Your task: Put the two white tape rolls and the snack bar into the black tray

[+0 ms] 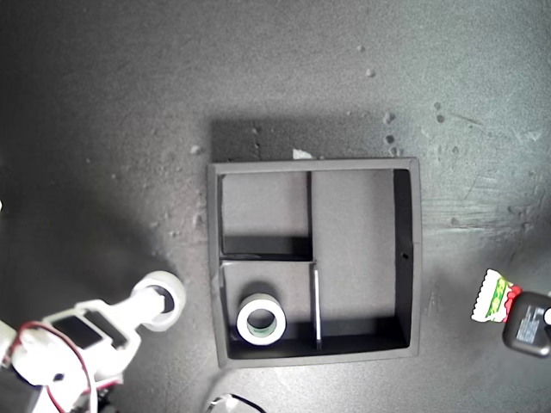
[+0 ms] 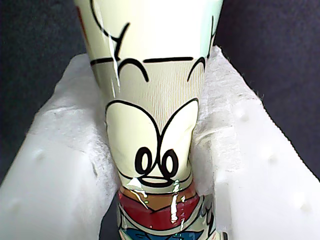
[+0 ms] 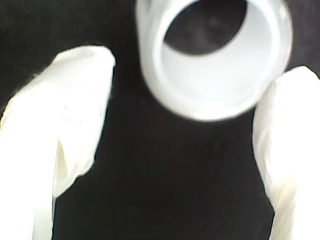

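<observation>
One tape roll (image 1: 261,319) is sitting in the black tray (image 1: 411,258). Our second gripper (image 3: 185,150), jaws spread, is nearing another roll (image 3: 215,55) and could nudge it away. Our first gripper (image 2: 155,165) is pinching the snack bar (image 2: 150,100), which could slip.

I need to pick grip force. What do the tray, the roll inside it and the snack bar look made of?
The black tray looks like matte rigid plastic or foam board: dull, thin straight dividers. The tape roll in it looks like white paper or cloth tape, unglossy. The snack bar, in my first end effector, has a glossy film wrapper with glare streaks.
</observation>
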Available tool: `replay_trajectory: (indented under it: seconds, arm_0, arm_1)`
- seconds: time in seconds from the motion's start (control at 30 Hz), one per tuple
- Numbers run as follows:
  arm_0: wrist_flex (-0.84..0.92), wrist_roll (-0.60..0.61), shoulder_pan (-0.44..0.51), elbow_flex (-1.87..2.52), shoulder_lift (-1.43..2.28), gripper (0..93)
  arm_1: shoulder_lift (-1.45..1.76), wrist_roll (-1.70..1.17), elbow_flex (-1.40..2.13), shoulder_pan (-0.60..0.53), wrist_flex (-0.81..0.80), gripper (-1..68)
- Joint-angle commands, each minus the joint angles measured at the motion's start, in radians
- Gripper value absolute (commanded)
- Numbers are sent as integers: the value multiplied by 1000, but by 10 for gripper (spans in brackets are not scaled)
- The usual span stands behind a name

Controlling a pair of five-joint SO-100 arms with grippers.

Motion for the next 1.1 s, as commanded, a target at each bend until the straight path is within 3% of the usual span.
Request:
replay_trajectory:
  seconds: [0.0,0.2,0.4,0.67,0.9,0.97,1.07]
  arm_0:
    - [2,35,17,-110,-67,209]
    - [26,-38,52,-74,-95,208]
    - [28,-86,74,-3,-57,204]
    - [-49,-66,34,3,-166,204]
    - [-127,-63,-23,35,-258,192]
    - [-127,-64,-43,43,-278,146]
    - [-127,-87,-69,58,-279,0]
  arm_1:
    - [34,-100,-63,64,-3,-6]
    - [34,-563,-112,233,-207,-6]
    - [20,-1077,-238,310,-416,-7]
    - [17,-1726,-396,279,-377,-6]
    - [-43,-2037,-379,276,-388,-6]
    - [-147,-2095,-456,279,-345,-6]
    - [-345,-2117,-624,331,-227,-5]
